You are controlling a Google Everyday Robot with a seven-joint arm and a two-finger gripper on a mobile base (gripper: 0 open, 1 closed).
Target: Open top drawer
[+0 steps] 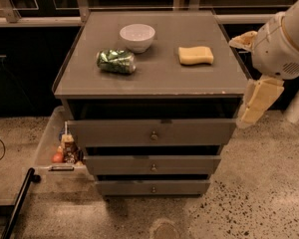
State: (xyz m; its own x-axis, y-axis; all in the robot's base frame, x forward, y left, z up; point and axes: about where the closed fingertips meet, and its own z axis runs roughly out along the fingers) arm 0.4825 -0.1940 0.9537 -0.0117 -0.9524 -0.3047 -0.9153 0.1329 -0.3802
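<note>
Camera view: top drawer (114, 132) under the tabletop, looks slightly pulled out; knob (153, 135) free. Gripper (256, 102) hangs right of the cabinet, clear of it; spread open. Step: approach. Next: reach knob, pull outward.

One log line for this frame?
top drawer: out partway | gripper: right of cabinet, off the knob | on top: bowl, green can, sponge

Dim warm overhead light; deep shadow under cabinet top (154, 78); hand (258, 101) lit pale, right edge.
</note>
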